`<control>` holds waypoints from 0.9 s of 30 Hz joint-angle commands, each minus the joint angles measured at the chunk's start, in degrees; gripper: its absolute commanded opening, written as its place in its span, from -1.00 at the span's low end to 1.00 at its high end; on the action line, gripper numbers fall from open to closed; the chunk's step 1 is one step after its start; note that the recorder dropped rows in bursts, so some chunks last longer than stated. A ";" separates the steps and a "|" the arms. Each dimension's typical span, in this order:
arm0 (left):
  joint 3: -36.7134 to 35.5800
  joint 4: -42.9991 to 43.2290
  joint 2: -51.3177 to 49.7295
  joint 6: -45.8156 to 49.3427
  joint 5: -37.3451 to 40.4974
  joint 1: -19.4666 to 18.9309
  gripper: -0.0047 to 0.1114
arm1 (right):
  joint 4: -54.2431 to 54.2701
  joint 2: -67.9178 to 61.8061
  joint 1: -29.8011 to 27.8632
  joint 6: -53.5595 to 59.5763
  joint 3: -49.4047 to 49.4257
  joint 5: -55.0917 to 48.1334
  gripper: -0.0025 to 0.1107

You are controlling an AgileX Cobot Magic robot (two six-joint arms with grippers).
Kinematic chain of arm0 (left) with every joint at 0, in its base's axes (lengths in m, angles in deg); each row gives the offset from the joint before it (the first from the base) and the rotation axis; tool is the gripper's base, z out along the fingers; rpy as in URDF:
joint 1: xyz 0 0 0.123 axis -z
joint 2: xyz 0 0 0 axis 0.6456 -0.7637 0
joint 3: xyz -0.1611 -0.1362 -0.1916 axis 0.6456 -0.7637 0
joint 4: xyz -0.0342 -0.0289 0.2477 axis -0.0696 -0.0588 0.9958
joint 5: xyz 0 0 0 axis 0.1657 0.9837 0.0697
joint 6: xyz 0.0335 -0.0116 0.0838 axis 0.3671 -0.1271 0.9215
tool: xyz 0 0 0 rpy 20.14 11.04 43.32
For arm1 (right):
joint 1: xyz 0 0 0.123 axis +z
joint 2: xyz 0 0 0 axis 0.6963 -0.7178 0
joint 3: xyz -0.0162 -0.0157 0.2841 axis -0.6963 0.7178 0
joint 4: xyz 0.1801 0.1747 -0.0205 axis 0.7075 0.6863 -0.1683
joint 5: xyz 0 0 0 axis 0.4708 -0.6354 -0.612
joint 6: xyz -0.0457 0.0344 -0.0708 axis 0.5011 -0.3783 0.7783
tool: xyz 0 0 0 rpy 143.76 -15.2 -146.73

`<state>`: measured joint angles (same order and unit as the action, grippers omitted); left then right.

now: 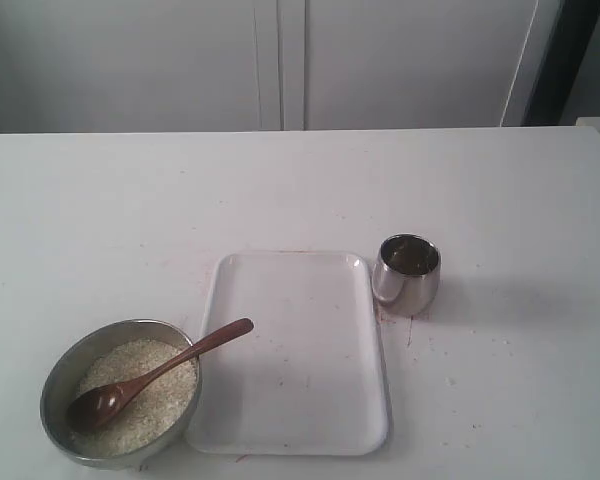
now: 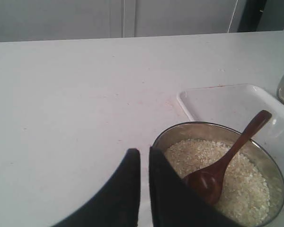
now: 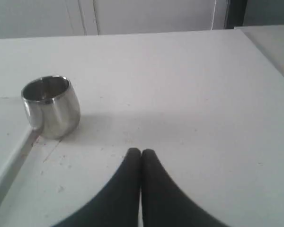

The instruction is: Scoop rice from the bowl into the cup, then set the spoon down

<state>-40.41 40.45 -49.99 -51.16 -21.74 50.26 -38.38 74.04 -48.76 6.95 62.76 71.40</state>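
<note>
Tabletop [image 1: 130, 200] is matte white, and a smooth rectangular tray [image 1: 300, 330] sits between the wide brushed-steel bowl [image 1: 50, 410] on the left and the small shiny cup [image 1: 408, 275] on the right. I see the slim wooden spoon [image 1: 170, 367] lying in the rice [image 1: 165, 405]. My left claw [image 2: 144, 156] is nearly pressed together and empty, and the right claw [image 3: 141, 153] is pressed together. I think the thin handle could twist in a pinch, scattering loose grains over the tray.
</note>
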 commanded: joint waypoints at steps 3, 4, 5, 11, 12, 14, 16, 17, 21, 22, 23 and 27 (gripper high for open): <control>0.21 -0.34 -0.04 -0.03 0.22 0.50 -0.67 | 3.40 0.17 -0.43 -9.68 0.23 15.27 -0.96; 0.21 -0.34 -0.04 -0.03 0.22 0.50 -0.67 | 3.40 0.17 -0.43 -11.86 0.23 17.86 -0.96; 0.21 -0.34 -0.04 -0.03 0.22 0.50 -0.67 | 3.40 0.17 -0.43 -13.54 0.23 19.91 -0.96; 0.21 -0.34 -0.04 -0.03 0.22 0.50 -0.67 | 3.40 0.17 -0.43 -14.87 0.23 27.33 -0.96; 0.21 -0.34 -0.04 -0.03 0.22 0.50 -0.67 | 3.40 0.17 -0.43 -14.87 0.23 27.20 -0.96; 0.21 -0.34 -0.04 -0.03 0.22 0.50 -0.67 | 3.40 0.17 -0.43 -14.87 0.23 27.06 -0.96; 0.21 -0.34 -0.04 -0.03 0.22 0.50 -0.67 | 3.40 0.17 -0.43 -14.87 0.23 27.06 -0.96; 0.21 -0.34 -0.04 -0.03 0.22 0.50 -0.67 | 3.40 0.17 -0.43 -14.87 0.23 27.06 -0.96; 0.21 -0.34 -0.04 -0.03 0.22 0.50 -0.67 | 3.40 0.17 -0.43 -14.87 0.23 27.25 -0.96; 0.21 -0.34 -0.04 -0.03 0.22 0.50 -0.67 | 3.40 0.17 -0.43 -14.87 0.23 27.30 -0.96; 0.21 -0.34 -0.04 -0.03 0.22 0.50 -0.67 | 3.40 0.17 -0.43 -14.87 0.23 27.30 -0.96; 0.21 -0.34 -0.04 -0.03 0.22 0.50 -0.67 | 3.40 0.17 -0.43 -16.55 0.23 27.30 -0.96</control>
<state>-40.41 40.45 -49.99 -51.16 -21.74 50.26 -34.81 74.04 -48.76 -7.99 62.87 97.57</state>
